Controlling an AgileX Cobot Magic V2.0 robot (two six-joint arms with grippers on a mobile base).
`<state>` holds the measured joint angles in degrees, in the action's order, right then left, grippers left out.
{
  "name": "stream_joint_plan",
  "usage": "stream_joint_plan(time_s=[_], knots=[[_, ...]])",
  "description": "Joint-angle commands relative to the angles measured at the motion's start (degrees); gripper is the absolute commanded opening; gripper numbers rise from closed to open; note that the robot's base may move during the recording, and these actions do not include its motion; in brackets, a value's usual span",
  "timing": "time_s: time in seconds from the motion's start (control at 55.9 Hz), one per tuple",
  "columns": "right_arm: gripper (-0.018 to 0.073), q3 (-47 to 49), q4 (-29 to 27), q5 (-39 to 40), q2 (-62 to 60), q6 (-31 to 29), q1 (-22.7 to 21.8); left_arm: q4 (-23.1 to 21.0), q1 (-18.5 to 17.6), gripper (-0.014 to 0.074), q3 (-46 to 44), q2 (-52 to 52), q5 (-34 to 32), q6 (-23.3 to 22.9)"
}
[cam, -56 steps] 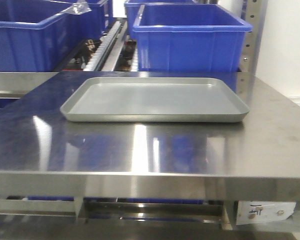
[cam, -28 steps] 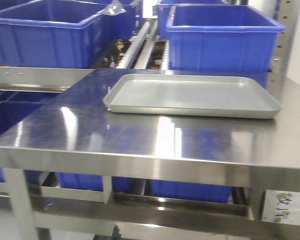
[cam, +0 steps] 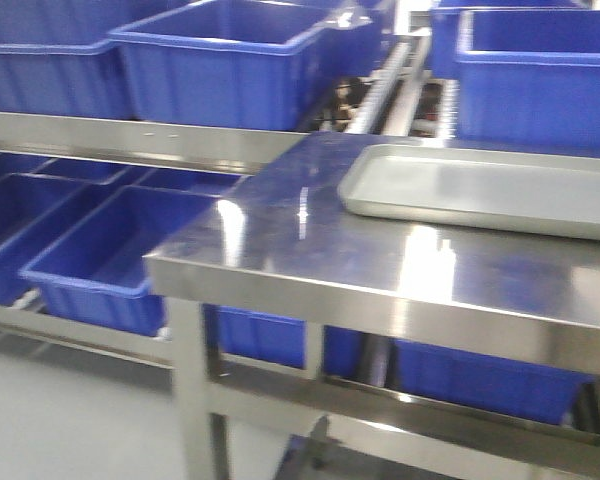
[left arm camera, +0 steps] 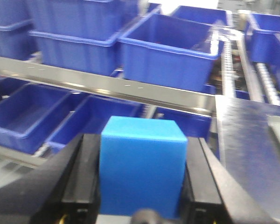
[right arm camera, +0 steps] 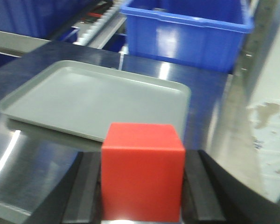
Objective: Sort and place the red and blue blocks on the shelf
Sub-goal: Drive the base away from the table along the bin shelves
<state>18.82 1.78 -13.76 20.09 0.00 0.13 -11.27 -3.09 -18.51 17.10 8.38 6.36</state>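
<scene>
My left gripper (left arm camera: 142, 163) is shut on the blue block (left arm camera: 142, 170), which fills the gap between its black fingers. It hangs facing the shelf (left arm camera: 102, 86), whose steel rail carries large blue tubs (left arm camera: 165, 53) above and below. In the right wrist view my right gripper (right arm camera: 142, 182) is shut on the red block (right arm camera: 142, 170), held above the steel table (right arm camera: 32, 158) just in front of the empty grey tray (right arm camera: 91, 100). Neither gripper nor block shows in the front view, where the shelf (cam: 130, 140) stands at the left.
The grey tray (cam: 490, 185) lies on the steel table (cam: 310, 245), which stands against the shelf. Blue tubs (cam: 220, 60) sit on the upper tier and more (cam: 110, 250) on the lower one. White roller tracks (left arm camera: 229, 58) run between tub rows. A blue tub (right arm camera: 186, 30) stands behind the tray.
The front view has swung steadily to the left: the tray and table slid to the right of the frame and the shelf's left tubs and lower tier came into sight.
</scene>
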Motion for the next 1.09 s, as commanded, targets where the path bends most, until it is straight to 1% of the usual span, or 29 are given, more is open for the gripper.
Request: stream_joint_plan(time_s=[0.0, 1.074], knots=[[0.0383, 1.53, 0.44, 5.14, 0.32, 0.00, -0.41, -0.60, 0.00, 0.0234, -1.61, 0.36, -5.01, -0.44], [0.0383, 1.53, 0.44, 5.14, 0.32, 0.00, -0.41, -0.60, 0.00, 0.0234, -1.61, 0.36, -5.01, -0.44]])
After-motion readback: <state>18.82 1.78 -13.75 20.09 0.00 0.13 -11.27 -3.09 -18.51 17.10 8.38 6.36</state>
